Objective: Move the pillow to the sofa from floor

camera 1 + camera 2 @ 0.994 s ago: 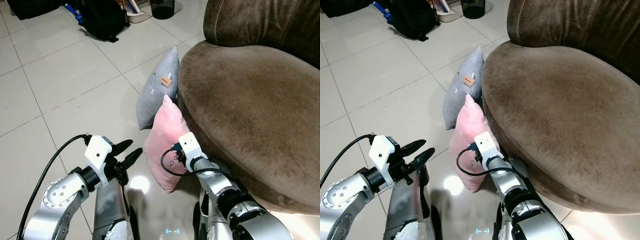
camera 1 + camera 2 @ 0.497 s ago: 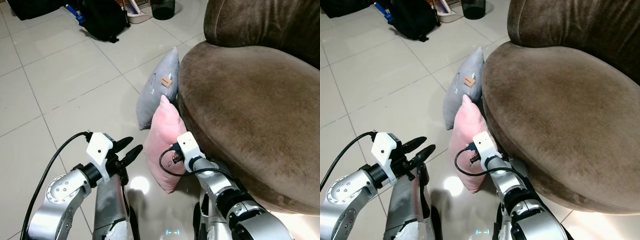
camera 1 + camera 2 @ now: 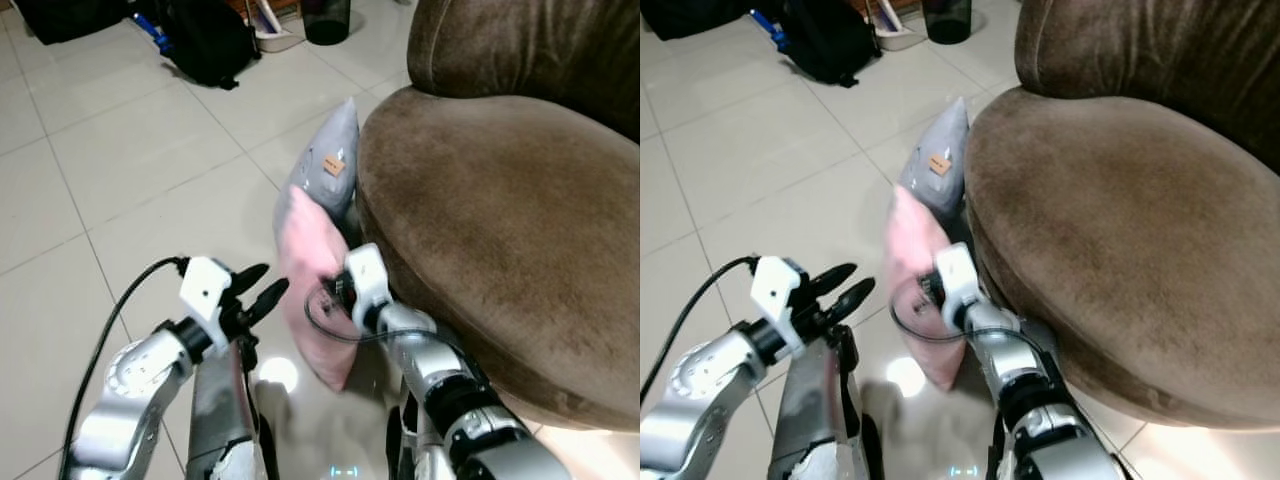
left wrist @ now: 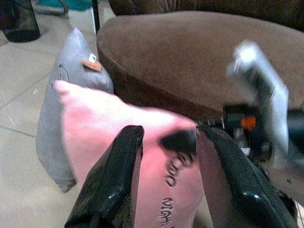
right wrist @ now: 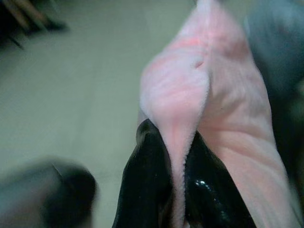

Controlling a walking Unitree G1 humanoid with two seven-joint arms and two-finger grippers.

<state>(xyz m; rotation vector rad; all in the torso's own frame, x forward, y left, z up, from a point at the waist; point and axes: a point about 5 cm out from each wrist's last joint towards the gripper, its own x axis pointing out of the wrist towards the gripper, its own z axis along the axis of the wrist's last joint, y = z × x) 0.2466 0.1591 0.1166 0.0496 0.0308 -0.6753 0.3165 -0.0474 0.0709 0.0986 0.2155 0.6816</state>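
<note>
Plenty of open tile floor (image 3: 130, 190) on my left side to swing through, but straight ahead the pink pillow (image 3: 312, 290) is in my right gripper and the grey pillow (image 3: 325, 170) is jammed right up against the brown sofa (image 3: 500, 230), which blocks everything to my right.

head stereo looking down, wrist close-ups
</note>
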